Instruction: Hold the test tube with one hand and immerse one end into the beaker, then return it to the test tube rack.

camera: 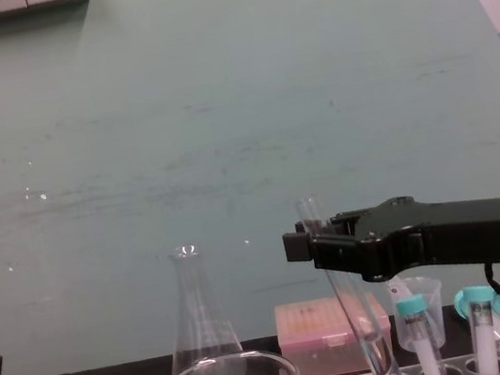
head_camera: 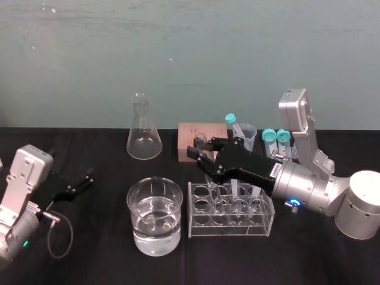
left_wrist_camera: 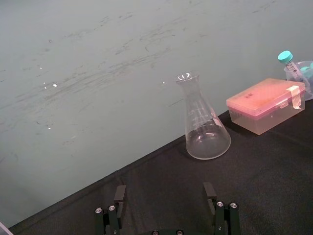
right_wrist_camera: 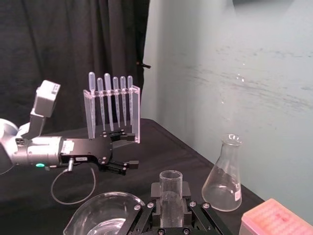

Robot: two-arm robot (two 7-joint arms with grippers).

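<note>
Between right jaws leans the test tube (camera: 360,322).

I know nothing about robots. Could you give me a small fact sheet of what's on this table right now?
right gripper: shut on the test tube, above the test tube rack
test tube pose: tilted, open rim up, lower end down at the rack's holes
beaker: left of the rack, partly filled with clear liquid
left gripper: open, parked at the table's left
behind: flask, pink box
</note>
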